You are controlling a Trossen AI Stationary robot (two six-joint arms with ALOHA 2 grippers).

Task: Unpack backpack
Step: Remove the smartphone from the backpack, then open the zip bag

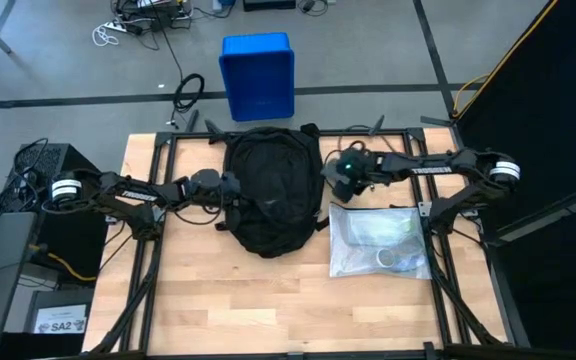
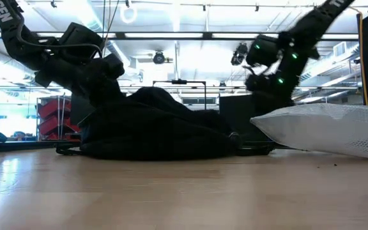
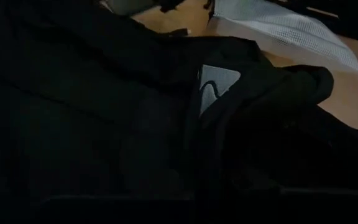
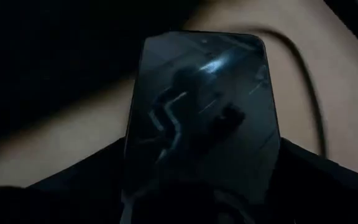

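Black backpack [image 1: 271, 190] lies flat in the middle of the wooden counter [image 1: 268, 300], between both arms.

The left tool [image 1: 230, 186] is closed tight at the backpack's left edge. The right tool [image 1: 340, 172], at its right edge, holds a dark glossy phone-like slab [image 4: 201, 118] between wide fingers. A clear mesh pouch [image 1: 378, 240] lies to the right; a blue bin [image 1: 257, 75] stands on the far floor. "SA2" is readable on a label [image 1: 61, 324].

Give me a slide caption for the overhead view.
Both grippers flank the black backpack mid-table, left gripper, right gripper; a mesh pouch lies beside it.
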